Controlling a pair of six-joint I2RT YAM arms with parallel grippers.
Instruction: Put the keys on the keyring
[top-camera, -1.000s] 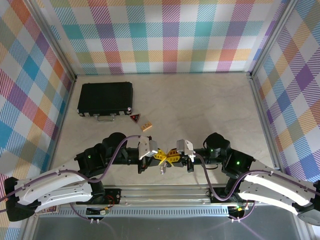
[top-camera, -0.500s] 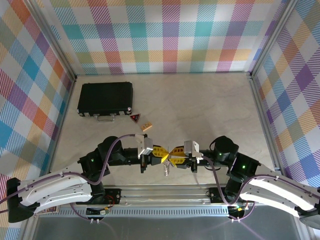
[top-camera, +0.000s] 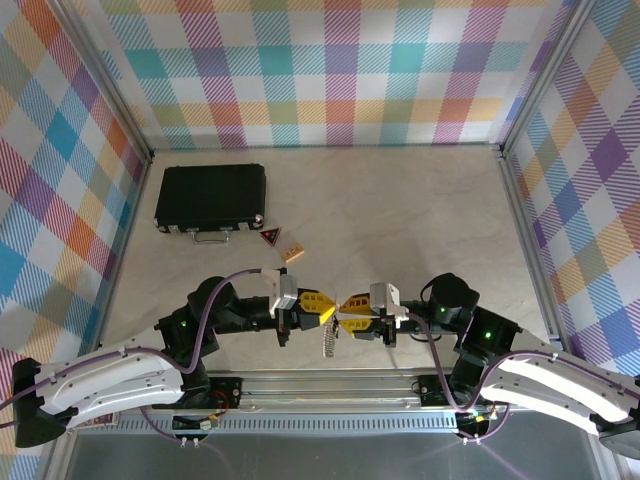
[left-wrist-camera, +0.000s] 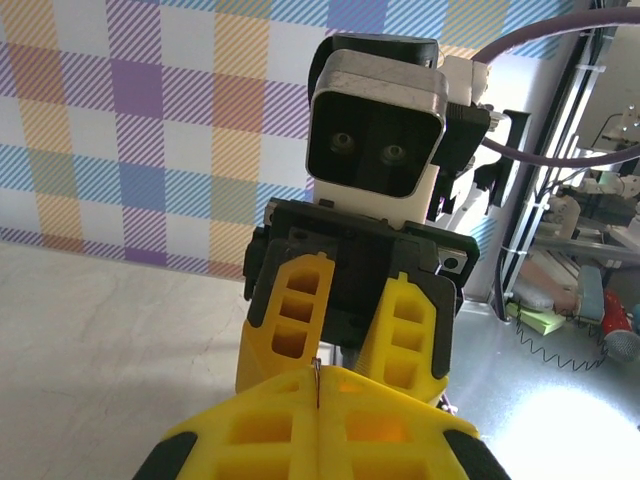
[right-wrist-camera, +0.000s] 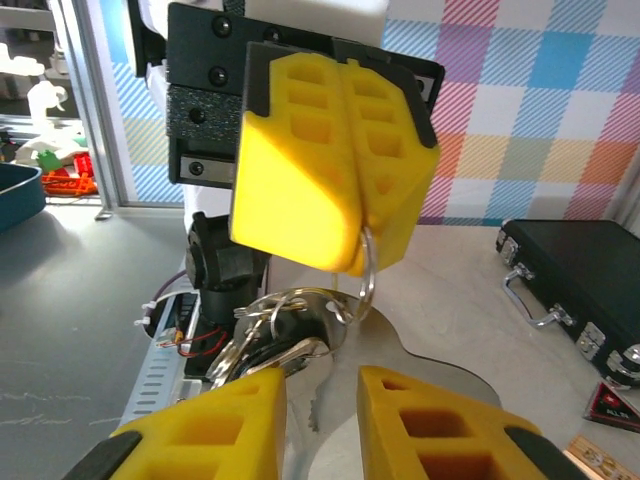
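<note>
The keys (top-camera: 327, 340) dangle at the 6 o'clock edge of the worktop (top-camera: 400, 220). They hang by their thin wire loop (right-wrist-camera: 366, 262) from the very tip of the left pincer (right-wrist-camera: 352, 248), which is clamped tight on that wire. The right pincer (right-wrist-camera: 322, 405) sits just at 3 o'clock of the bunch, jaws parted, gripping nothing. The danger, as I judge it — so little wire is pinched that a nudge from the right pincer, or a swing of the bunch, could twist the loop free and drop it by the base rail (top-camera: 330, 385). Against a second ago, the two pincers still meet over the bunch — but the right one has opened slightly wider.
</note>
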